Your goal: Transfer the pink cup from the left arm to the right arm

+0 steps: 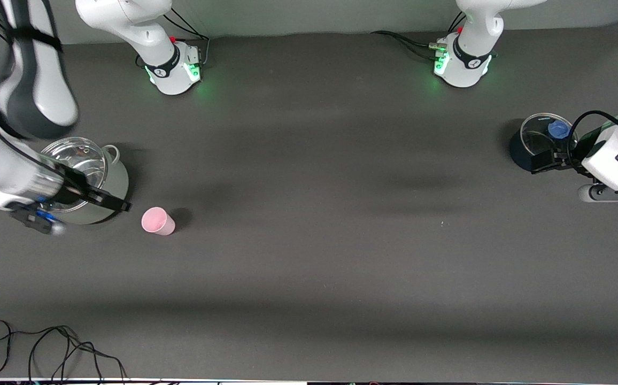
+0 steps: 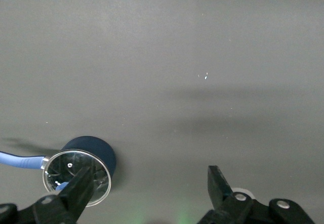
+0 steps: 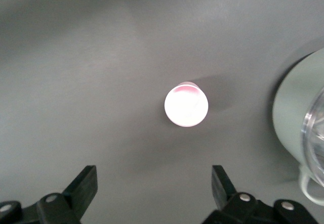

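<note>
The pink cup point(image 1: 157, 221) stands upright on the table point(image 1: 309, 267), just beside the pale green pot point(image 1: 87, 179) toward the right arm's end. The right gripper point(image 1: 119, 205) hangs over that pot's edge near the cup, jaws wide apart and empty. The left gripper point(image 2: 147, 193) waits over the table by the dark blue pot point(image 1: 541, 141), jaws also spread wide and empty.

High front overview; wrist views downward

- Two white Franka arms, black joint bands, green base lights.
- Left gripper point(image 2: 148, 187): black open-linkage fingers, silver screws.
- Right gripper point(image 3: 154, 186): matching black fingers.
- Black cables at bases.
</note>
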